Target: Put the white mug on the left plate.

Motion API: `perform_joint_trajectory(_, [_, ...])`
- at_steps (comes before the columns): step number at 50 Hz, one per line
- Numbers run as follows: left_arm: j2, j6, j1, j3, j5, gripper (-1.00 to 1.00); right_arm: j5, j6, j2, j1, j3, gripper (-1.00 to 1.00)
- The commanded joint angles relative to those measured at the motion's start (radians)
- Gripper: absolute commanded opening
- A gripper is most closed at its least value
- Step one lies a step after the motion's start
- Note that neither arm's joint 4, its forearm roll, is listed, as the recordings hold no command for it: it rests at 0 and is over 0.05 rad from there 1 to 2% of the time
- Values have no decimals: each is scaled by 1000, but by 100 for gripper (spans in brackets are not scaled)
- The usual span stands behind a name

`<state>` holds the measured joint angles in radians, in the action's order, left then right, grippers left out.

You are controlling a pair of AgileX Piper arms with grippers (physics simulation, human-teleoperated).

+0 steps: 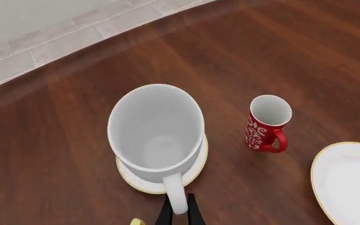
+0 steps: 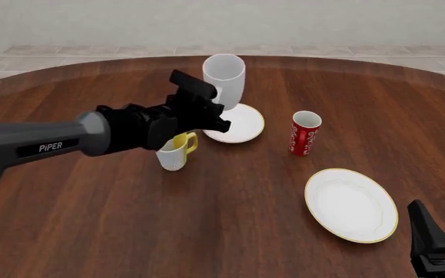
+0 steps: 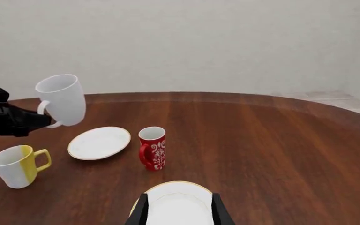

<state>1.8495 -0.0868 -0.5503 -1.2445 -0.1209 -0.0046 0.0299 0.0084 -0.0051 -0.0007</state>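
White mug (image 2: 224,80) held aloft by handle in left end effector (image 2: 211,113), above left plate (image 2: 238,124), not touching. Right end effector (image 3: 178,211) spread wide, at bench's 4 o'clock.

A dark wooden table (image 2: 230,220) with a smooth, faintly glossy grain. A plain white ceramic-looking mug (image 2: 224,81), smooth and matt. A glossy white plate (image 2: 238,124) with a thin gold rim. A matt black gripper (image 2: 211,116).
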Motion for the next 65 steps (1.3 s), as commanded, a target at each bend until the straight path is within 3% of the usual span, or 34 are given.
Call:
perform_joint_trajectory(1, [29, -2, -2, -47, 17, -100, 0, 1, 0, -1, 0, 100])
perform_joint_trajectory(65, [197, 31, 26, -228, 90, -100, -9, 10, 16, -5, 0, 100])
